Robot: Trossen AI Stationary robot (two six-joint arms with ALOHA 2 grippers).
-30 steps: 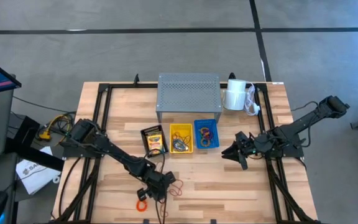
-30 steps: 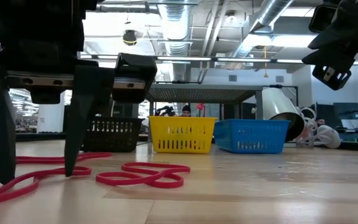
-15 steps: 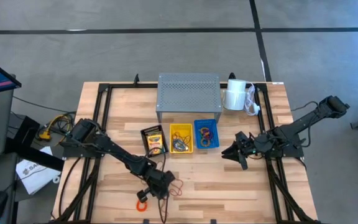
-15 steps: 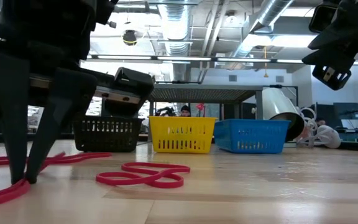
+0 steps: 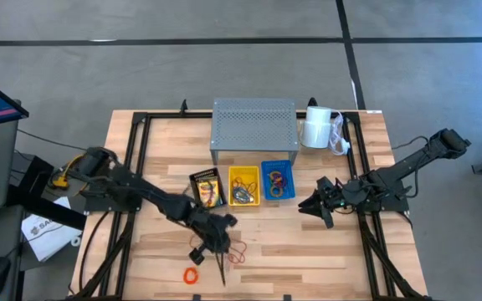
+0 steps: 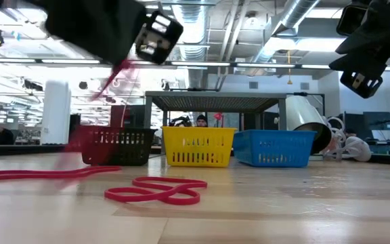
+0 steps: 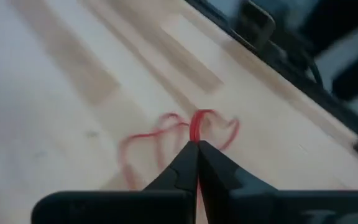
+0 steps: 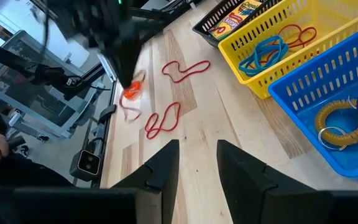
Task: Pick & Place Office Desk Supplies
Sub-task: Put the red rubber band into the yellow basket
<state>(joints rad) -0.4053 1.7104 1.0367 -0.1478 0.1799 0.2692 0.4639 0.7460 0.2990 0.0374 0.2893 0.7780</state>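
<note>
Left gripper fingers pressed together, pinching a red rubber band that trails from the tips; it's over the front-centre of the table, lifted off the wood, blurred in the low view. 2 more red band loops lie flat on the wood just beside it, plus an orange band near the front edge. Right gripper waits over the right side of the table, fingers spread, nothing between them. Behind the left gripper, 3 small baskets in a row: black basket with a crayon box, printing on it too small to read; yellow basket with a blue-green band and red loops; blue basket with yellow and purple coil loops. Grey perforated riser just behind the baskets, white hollow lamp-like shade beside it at back right. Table is pale wood planks with a black frame on it. Front-right of the table is bare wood. Room behind: open ceiling with ducts, strip lights, desks, a person far back.
</note>
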